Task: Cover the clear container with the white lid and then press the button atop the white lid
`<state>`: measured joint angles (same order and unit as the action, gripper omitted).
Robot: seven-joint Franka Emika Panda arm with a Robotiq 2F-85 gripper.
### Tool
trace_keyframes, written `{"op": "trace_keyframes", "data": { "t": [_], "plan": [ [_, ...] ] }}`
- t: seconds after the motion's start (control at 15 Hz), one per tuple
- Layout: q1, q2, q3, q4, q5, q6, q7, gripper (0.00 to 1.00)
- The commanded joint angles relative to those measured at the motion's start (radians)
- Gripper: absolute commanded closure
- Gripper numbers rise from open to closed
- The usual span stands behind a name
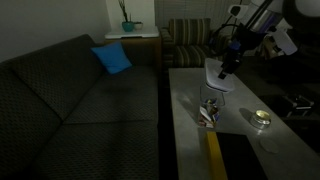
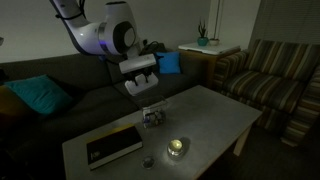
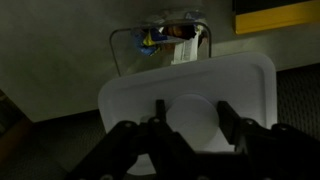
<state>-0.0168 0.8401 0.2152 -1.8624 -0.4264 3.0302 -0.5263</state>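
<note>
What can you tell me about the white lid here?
The white lid is flat, rounded-square, apparently plastic, with a raised round button in its middle. The hand grips it at that button and holds it roughly level in the air, near the clear container but not on it.

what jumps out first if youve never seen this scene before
The white lid catches the eye first, held in the pincer in the air above the pale table. Close by on the table stands the clear container, uncovered, with coloured things showing inside. Nearer the table's edge, a small yellowish shiny object glints not far from a dark book.
</note>
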Motion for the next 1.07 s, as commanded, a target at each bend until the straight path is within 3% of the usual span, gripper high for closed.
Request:
{"op": "trace_keyframes", "data": {
  "t": [0.0, 0.33, 1.0],
  "plan": [
    [-0.044, 0.074, 0.061, 0.116, 0.074, -0.104, -0.014, 0.71],
    [-0.011, 0.177, 0.044, 0.296, 0.165, -0.193, 0.012, 0.71],
    [0.026, 0.4, 0.035, 0.629, 0.202, -0.386, -0.015, 0.71]
  ]
}}
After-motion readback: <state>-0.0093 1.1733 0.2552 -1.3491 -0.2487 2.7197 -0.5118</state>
